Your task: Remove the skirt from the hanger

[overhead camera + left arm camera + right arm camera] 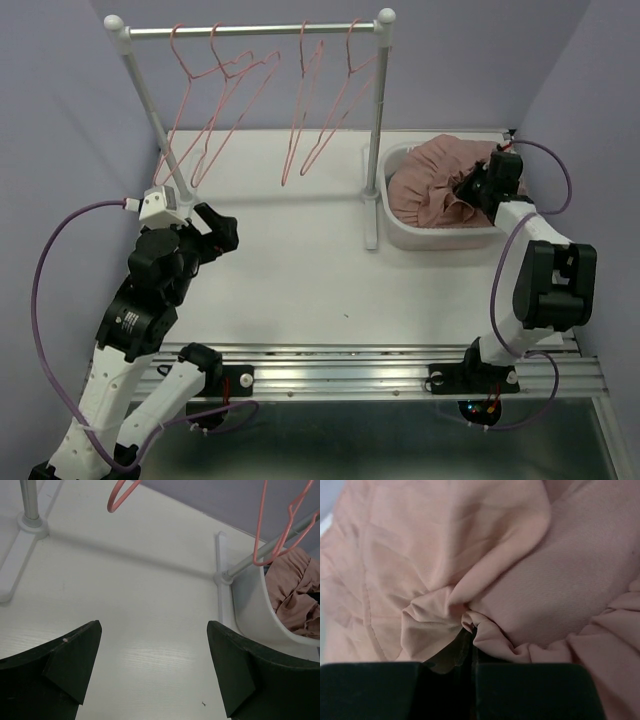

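The dusty-pink skirt [435,185] lies bunched in a white basket [440,238] at the back right. It also shows at the right edge of the left wrist view [295,595] and fills the right wrist view [420,555]. My right gripper [468,188] reaches down into the basket, its jaws shut on a fold of the skirt at their tips [472,630]. Several bare pink wire hangers [215,100] hang from the rail. No hanger shows in the skirt. My left gripper [222,232] hovers over the table, wide open [154,665] and holding nothing.
A white clothes rack [250,30] stands across the back, its right post [376,130] just left of the basket and its foot [222,575] on the table. The basket's wall [250,610] sits far to the right of my left gripper.
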You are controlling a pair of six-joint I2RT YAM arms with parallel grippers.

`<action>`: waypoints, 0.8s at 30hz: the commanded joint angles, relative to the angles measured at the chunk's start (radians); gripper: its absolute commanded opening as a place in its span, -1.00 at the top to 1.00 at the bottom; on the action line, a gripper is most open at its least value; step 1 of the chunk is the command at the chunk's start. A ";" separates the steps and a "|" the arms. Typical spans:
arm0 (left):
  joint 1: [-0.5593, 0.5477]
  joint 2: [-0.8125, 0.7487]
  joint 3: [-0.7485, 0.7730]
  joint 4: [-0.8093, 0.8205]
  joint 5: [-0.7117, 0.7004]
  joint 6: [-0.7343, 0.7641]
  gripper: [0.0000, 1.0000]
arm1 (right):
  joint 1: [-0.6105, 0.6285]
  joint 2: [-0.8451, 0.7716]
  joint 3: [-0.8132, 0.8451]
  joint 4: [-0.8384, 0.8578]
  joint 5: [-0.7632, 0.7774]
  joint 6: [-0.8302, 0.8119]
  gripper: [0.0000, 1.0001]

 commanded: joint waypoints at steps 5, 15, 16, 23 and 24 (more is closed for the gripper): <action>-0.005 0.017 -0.010 0.011 -0.017 -0.017 -0.97 | 0.017 -0.077 -0.298 0.177 0.045 0.092 0.99; -0.003 0.034 0.027 -0.030 -0.042 -0.030 -0.97 | 0.017 -0.238 -0.010 -0.163 0.175 -0.006 -0.31; -0.003 0.033 0.030 -0.036 -0.054 -0.031 -0.97 | 0.017 -0.259 0.034 -0.183 0.180 -0.006 -0.62; -0.005 0.033 0.094 -0.121 -0.135 -0.042 -0.97 | 0.017 -0.448 0.113 -0.354 0.228 -0.005 -1.00; -0.005 0.033 0.102 -0.133 -0.149 -0.043 -0.97 | 0.017 -0.467 0.117 -0.372 0.244 0.000 -1.00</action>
